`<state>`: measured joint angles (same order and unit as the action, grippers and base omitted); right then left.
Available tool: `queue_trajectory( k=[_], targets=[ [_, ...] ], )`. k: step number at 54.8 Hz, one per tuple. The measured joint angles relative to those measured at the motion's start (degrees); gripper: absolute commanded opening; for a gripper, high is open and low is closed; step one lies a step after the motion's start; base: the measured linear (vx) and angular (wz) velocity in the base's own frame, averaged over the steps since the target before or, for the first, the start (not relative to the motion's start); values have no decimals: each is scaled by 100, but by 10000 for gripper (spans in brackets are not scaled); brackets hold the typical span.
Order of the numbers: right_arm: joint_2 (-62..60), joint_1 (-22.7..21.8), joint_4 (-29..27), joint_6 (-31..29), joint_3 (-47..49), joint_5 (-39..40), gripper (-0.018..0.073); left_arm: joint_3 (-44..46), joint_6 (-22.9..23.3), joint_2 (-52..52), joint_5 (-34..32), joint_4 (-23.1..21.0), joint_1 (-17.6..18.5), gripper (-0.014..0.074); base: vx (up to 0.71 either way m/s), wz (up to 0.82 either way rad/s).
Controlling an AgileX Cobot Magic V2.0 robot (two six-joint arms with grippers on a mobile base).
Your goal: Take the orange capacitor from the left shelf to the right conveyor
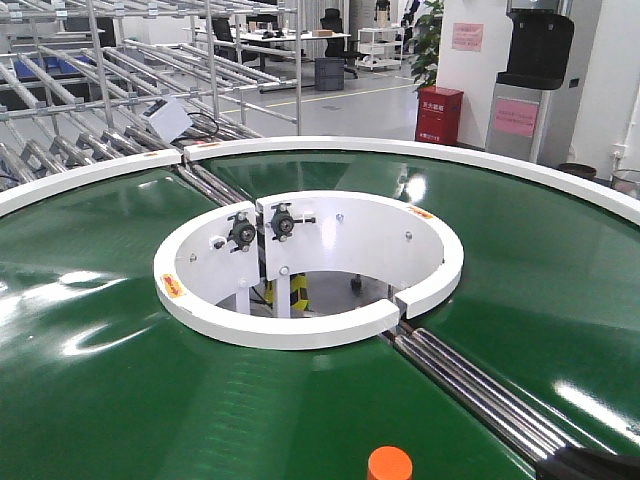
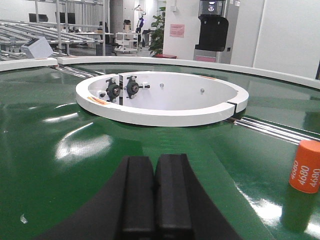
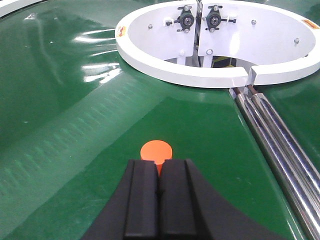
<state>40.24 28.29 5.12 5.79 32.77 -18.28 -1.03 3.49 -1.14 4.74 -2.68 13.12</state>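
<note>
While the orange capacitor (image 2: 305, 166) stands upright on the right conveyor (image 1: 110, 390), its white "4680" print faces the left wrist view and its flat round top (image 3: 156, 149) faces the right wrist view. It sits on the glossy green belt on the near side of the white centre ring (image 1: 300, 325), well apart from it, and to the left of the steel rollers (image 1: 480, 385) that run out from the ring's gap toward the belt's edge.

The right hand (image 3: 159, 192) has its two black fingers pressed together with nothing between them; their tips are still well short of the capacitor and do not touch it. The left hand (image 2: 154, 192) is likewise pressed together and empty, low over the belt, with the capacitor off to its right and apart from it.

Beyond the far rim of the conveyor, to the left of the centre ring, the left shelf (image 1: 90, 120) shows its shiny metal rails. A red cabinet (image 1: 438, 115) stands on the floor behind the conveyor's far rim.
</note>
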Motion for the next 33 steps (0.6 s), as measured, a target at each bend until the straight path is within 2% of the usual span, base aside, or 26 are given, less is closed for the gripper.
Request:
queue_trajectory(
  k=[7, 12, 18, 22, 28, 33],
  targets=[
    [-111, 0, 2, -175, -129, 100, -12, 0, 0, 0, 0, 0, 0, -6, 0, 0],
    [-429, -149, -29, -521, -576, 706, -12, 0, 0, 0, 0, 0, 0, -6, 0, 0],
    [-954, -797, -426, -543, -1329, 1716, -12, 0, 0, 0, 0, 0, 0, -6, 0, 0],
    [-1412, -1302, -713, -426, -1903, 2056, -12, 0, 0, 0, 0, 0, 0, -6, 0, 0],
    [-2169, -1957, -809, -412, -2468, 1933, -12, 0, 0, 0, 0, 0, 0, -6, 0, 0],
    [-2935, -2424, -809, -425, -2822, 1342, -12, 0, 0, 0, 0, 0, 0, -6, 0, 0]
  ],
)
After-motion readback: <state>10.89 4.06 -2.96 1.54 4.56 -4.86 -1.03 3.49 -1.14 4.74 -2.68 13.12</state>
